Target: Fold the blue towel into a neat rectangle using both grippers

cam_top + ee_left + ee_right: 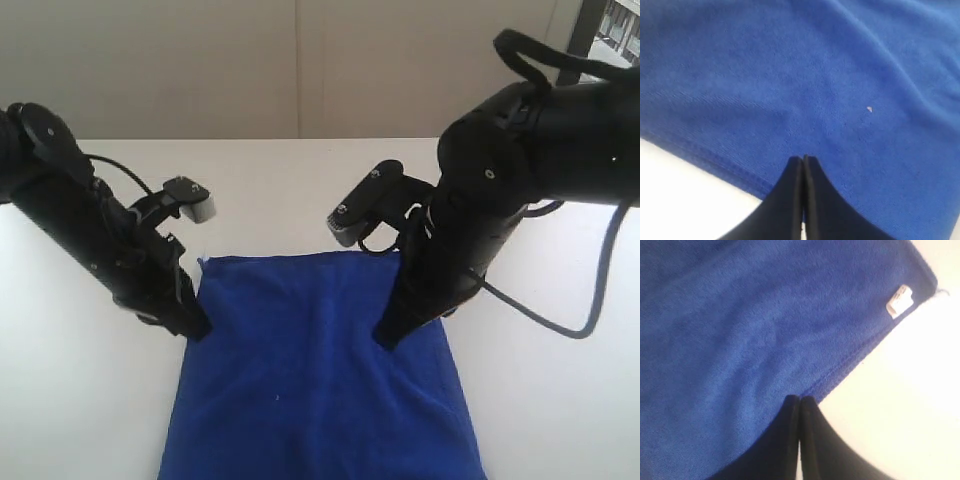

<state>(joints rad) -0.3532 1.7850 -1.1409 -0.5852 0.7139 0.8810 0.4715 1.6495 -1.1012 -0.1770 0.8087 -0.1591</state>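
Cloth is lying flat on the white counter [90, 400]: a deep royal-blue rectangular terry towel [310, 380], spreading from the centre toward 6 o'clock in the exterior view. The black left end effector [197, 328] is hovering over its 10 o'clock hem; the black right end effector [385, 340] is sitting near its 2 o'clock hem; each is showing fingers drawn tight together with no gap; whether either is pinching fabric is unclear. A grasp for the fold is seemingly being set up; doing it well is going to mean catching both hems at matching heights, lifting together, and carrying evenly toward 6 o'clock so the edges are lining up.
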